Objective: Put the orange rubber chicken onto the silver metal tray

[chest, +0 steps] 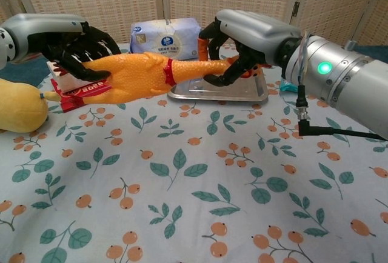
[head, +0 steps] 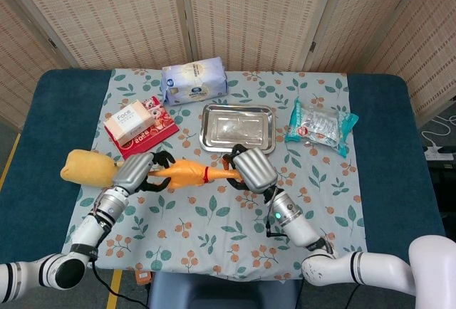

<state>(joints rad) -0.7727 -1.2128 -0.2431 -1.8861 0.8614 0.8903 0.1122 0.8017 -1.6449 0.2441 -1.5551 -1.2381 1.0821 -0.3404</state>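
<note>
The orange rubber chicken (chest: 136,75) (head: 187,174) hangs lengthwise above the floral cloth, in front of the silver metal tray (head: 237,128) (chest: 242,91). My left hand (chest: 68,45) (head: 134,172) grips its fat body end, dark fingers curled around it. At the other end, my right hand (chest: 233,42) (head: 253,169) holds the thin neck, just in front of the tray's near edge. The tray holds nothing.
A yellow plush lump (head: 87,167) lies left of my left hand. Behind it sits a red box with a tissue pack on top (head: 139,125). A blue-white pack (head: 194,82) lies behind the tray, a teal snack bag (head: 320,125) to its right.
</note>
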